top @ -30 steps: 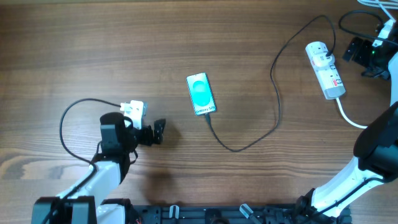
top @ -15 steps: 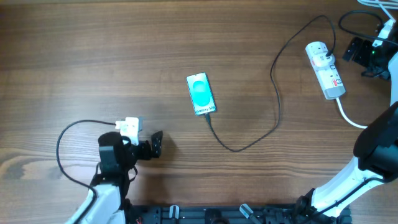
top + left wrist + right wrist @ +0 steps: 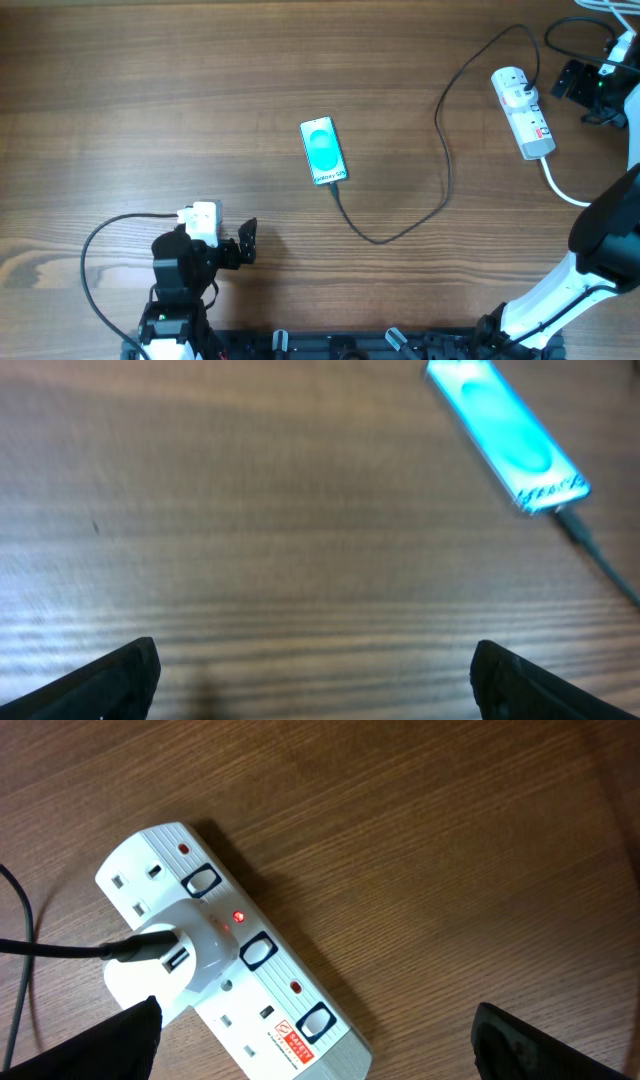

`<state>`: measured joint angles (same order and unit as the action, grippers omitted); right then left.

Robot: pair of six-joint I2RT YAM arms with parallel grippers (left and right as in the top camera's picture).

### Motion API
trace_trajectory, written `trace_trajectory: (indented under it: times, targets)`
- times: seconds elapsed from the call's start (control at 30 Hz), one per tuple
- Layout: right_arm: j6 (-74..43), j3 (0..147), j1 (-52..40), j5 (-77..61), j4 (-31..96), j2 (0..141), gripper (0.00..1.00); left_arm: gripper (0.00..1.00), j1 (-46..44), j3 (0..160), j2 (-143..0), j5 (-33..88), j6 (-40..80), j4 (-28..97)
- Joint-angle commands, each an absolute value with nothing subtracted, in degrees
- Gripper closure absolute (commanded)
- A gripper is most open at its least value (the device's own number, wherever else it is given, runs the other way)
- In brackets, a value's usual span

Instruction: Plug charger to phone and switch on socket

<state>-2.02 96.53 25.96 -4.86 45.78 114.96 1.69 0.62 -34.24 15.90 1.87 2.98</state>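
Looking across the wooden worktop (image 3: 150, 80) right now, both claws are wide open with nothing in them. The left claw (image 3: 226, 230) sits close to its own base, jaws spread about as far as they go, and there's just bare wood between its fingertips (image 3: 120, 680). The phone (image 3: 323, 151) lies flat ahead of it and off to its right, well apart, screen up and lit teal with a green oval. The charger (image 3: 445, 150), a thin black cable, runs from the phone's near end, loops across the wood and heads over to the right claw's side. Its connector tip (image 3: 335, 188) sits right against the phone's bottom edge. It looks pushed in, but the left wrist view is too blurry for me to swear to it.

The right claw (image 3: 570, 82) is over at the far corner, also gaping and gripping nothing. The socket (image 3: 523, 112) lies just ahead of it, near but not touching, running diagonally off to its left in the wrist view. A white plug (image 3: 180, 960) sits in the socket with the black cable coming out of it, and a small red light (image 3: 238, 917) glows right beside that plug. The socket's thick white cord (image 3: 560, 185) trails off from its squarer end.
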Motion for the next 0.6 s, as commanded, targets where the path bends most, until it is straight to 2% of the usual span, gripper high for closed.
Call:
trace_trajectory:
  times: [0.0,0.47,0.57]
  targets:
    - [-1.5,97.4,25.7,-4.5,45.7,114.9,0.0,0.0,2.1,0.3,-28.0,15.1,2.2,3.2]
    - [-1.5,97.4,25.7,-4.5,45.7,114.9,0.0,0.0,0.7,0.3,-1.0,2.7,1.7,4.4]
    - [-1.6,97.4,25.7,-4.5,45.7,114.9,0.0,0.0,-0.5,0.3,-0.2,1.8,-3.8,4.5]
